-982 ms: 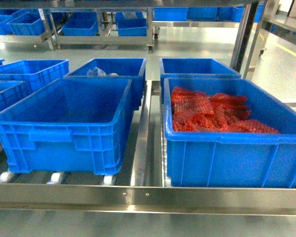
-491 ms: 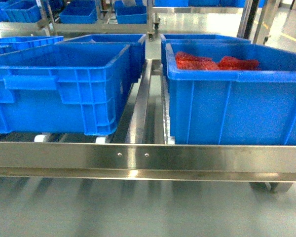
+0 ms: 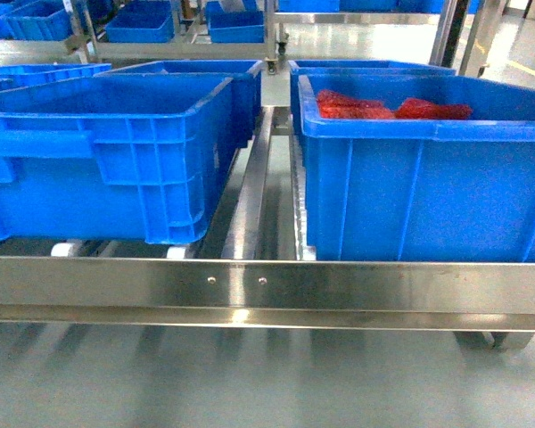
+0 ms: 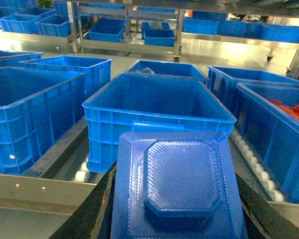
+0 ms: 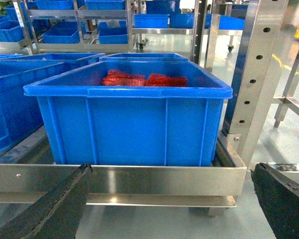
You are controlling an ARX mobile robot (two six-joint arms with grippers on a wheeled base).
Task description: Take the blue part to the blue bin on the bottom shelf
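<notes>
The blue part (image 4: 182,184), a flat ribbed plate with a raised octagonal middle, fills the bottom of the left wrist view. My left gripper (image 4: 174,172) is shut on it, a black finger (image 4: 97,209) on each side. Just ahead, an empty blue bin (image 4: 159,107) stands on the bottom shelf behind its shiny front rail (image 4: 35,191). In the head view that bin (image 3: 98,152) is on the left, above the rail (image 3: 267,290); neither gripper shows there. My right gripper (image 5: 172,168) is open and empty, facing the rail (image 5: 139,179).
A blue bin (image 3: 428,169) with red mesh pieces (image 3: 392,107) stands on the right of the shelf. More blue bins stand behind and to the left. White rollers (image 4: 254,162) line the tracks. A perforated upright (image 5: 251,74) rises at the right corner.
The head view has dropped lower: the bins, seen from above a second ago, now show side-on, and the front rail sits higher in the picture.
</notes>
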